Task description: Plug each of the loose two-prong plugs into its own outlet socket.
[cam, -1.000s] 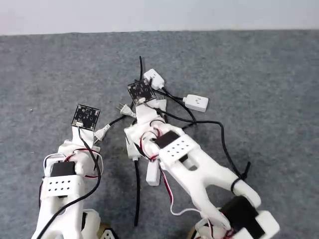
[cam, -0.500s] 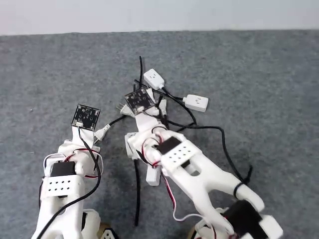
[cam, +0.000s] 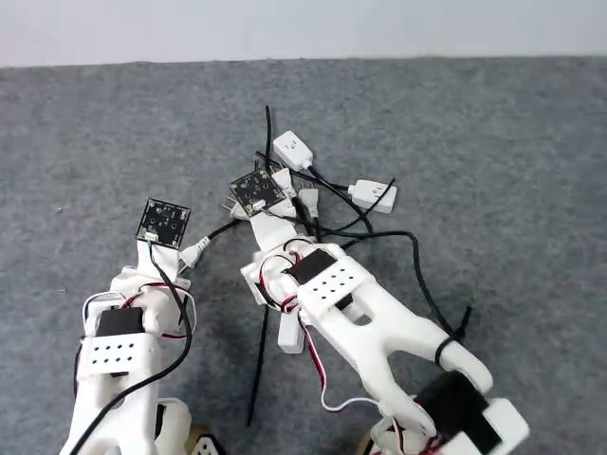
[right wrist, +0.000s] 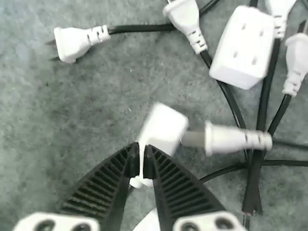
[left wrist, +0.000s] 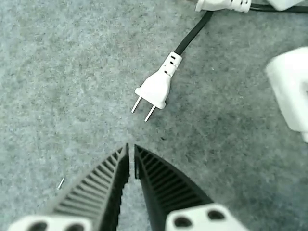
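Since a second ago the right arm (cam: 379, 327) has shifted its gripper slightly toward the bottom of the high view, and the black cords (right wrist: 262, 120) have been dragged along with it. The left arm (cam: 119, 351) has kept its place.

In the left wrist view, the left gripper (left wrist: 131, 147) sits at the lower centre of the frame over the grey carpet (left wrist: 57, 72). Its fingers are drawn almost together with nothing between them. A loose plug (left wrist: 155, 89) lies flat near the centre of the frame, just ahead of the tips and not touching them, with its two prongs pointing to the lower left.

In the right wrist view, the right gripper (right wrist: 139, 150) has its fingers clenched with only a sliver between them. The tips are at the edge of a small socket block (right wrist: 164, 126) in the middle of the frame, but I cannot tell whether they pinch it. A second plug (right wrist: 236, 138) lies right of centre with its prongs reaching to that block. A three-way socket (right wrist: 245, 45) lies at the upper right, and a third plug (right wrist: 72, 42) lies at the upper left, well apart from the block
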`<state>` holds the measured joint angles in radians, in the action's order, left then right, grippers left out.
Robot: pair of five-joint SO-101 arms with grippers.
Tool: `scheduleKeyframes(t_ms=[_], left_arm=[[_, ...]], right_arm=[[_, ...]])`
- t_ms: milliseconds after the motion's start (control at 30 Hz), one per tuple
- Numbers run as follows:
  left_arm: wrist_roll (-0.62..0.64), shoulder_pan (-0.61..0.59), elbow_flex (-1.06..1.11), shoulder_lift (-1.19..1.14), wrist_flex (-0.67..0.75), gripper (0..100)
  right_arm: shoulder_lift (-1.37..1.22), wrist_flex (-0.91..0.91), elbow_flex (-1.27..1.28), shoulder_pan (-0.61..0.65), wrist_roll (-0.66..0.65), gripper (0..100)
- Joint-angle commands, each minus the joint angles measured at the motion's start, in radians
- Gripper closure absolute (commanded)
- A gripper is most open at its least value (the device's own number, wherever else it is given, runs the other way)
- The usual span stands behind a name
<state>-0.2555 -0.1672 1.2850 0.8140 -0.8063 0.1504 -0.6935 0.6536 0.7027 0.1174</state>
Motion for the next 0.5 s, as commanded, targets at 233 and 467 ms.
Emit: scheduleKeyframes(t_ms=[233,467], left_arm=[[-0.009,-0.003,-0.005,0.026,0.025,99],[0.003,0.084,-0.010,0.026,0.021,99]], right_arm=[[0.130,-0.137,-0.081,-0.104,0.015,98.9],[0.183,-0.188,-0.074,-0.217,0.084,90.3]])
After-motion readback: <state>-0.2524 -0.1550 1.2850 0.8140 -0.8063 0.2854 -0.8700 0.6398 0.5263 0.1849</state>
